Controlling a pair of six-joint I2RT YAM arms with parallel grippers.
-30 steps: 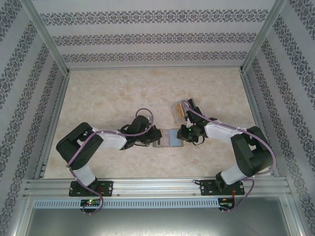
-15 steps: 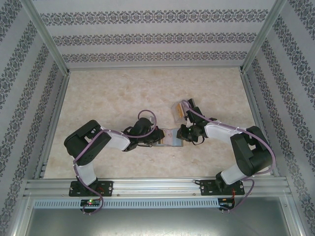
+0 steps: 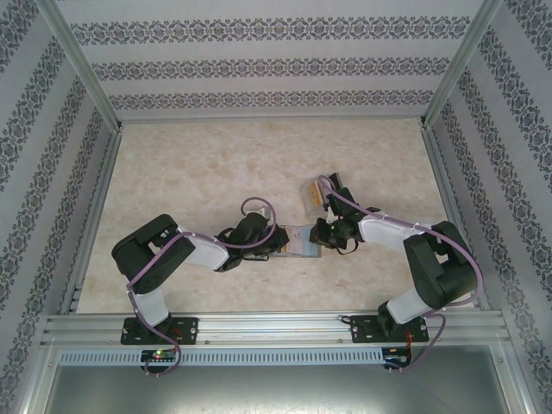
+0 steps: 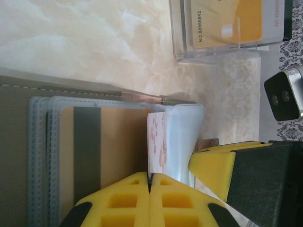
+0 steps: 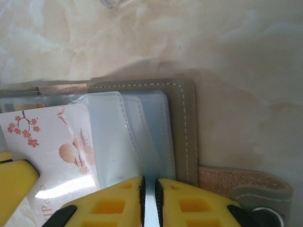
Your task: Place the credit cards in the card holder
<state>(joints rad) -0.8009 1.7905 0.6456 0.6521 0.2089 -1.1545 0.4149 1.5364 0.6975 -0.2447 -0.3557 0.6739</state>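
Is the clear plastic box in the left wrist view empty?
No, the clear plastic box holds an orange card printed with a number.

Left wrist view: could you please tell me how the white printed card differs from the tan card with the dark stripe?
The white printed card is pinched by the left gripper, only partly under a clear sleeve; the tan card lies sleeved and ungripped. The white printed card bears pink-orange artwork; the tan card has one dark stripe. Both sit at the open card holder.
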